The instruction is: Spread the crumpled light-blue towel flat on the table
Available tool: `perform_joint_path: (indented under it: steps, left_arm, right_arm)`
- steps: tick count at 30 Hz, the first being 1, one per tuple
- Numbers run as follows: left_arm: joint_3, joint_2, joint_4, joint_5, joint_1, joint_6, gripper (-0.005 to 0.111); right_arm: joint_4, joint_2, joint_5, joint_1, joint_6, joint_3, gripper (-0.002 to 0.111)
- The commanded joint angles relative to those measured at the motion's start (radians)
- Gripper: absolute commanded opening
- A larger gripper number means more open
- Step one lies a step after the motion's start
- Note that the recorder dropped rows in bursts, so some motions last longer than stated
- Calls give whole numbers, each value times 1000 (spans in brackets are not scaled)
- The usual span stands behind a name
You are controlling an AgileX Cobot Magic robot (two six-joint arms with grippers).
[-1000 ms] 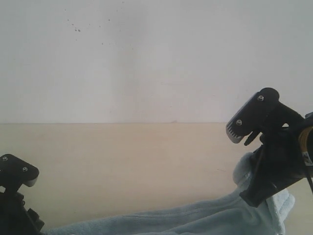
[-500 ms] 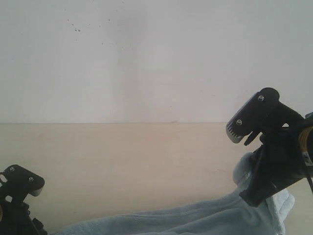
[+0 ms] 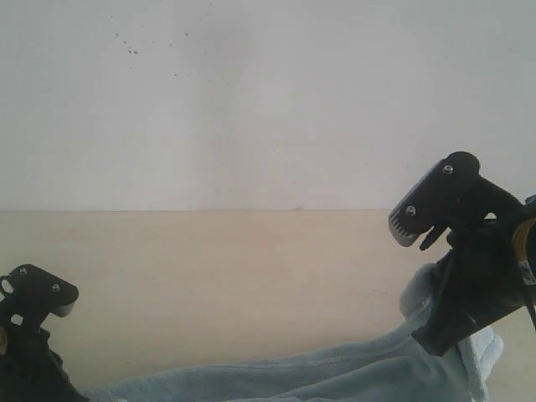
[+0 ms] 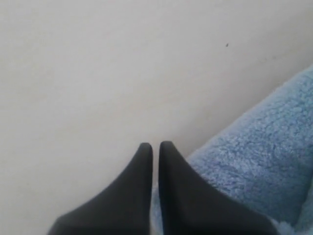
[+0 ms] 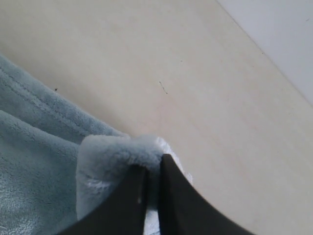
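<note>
Securing towel (image 5: 39,147) ends: right gripper (image 5: 151,164) clamps a fold, left gripper (image 4: 155,145) closed, catch unclear; next, stretch them apart.

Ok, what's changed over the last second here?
The left tool has snapped shut at the towel edge; whether it caught cloth is unclear. Its arm nudged slightly rightward in the exterior view. Unchanged: the right tool stays clamped on a towel fold, and the towel lies bunched on the table.
</note>
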Motion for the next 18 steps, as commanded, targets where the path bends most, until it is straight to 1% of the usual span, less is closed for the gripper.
perform_joint_path:
  steps: [1,6,9,13,15,16,18]
  left_arm:
    - [-6,-114,-7,7,-3,-9,4]
    - [-4,-250,-81,21,-3,-9,4]
    - [-4,-280,-100,75,-3,-9,4]
    - [-4,-277,-129,159,-3,-9,6]
    - [-4,-275,-186,176,-6,7,15]
    - [-4,-275,-228,183,-12,42,20]
    - [-4,-275,-331,196,-40,157,33]
  right_arm:
    - [6,-9,-8,-4,6,-7,7]
    - [40,-9,-14,-4,6,-7,7]
    - [52,-9,-14,-4,6,-7,7]
    - [71,-9,-14,-4,6,-7,7]
    - [75,-9,-14,-4,6,-7,7]
    - [77,-9,-14,-4,6,-7,7]
    - [77,-9,-14,-4,6,-7,7]
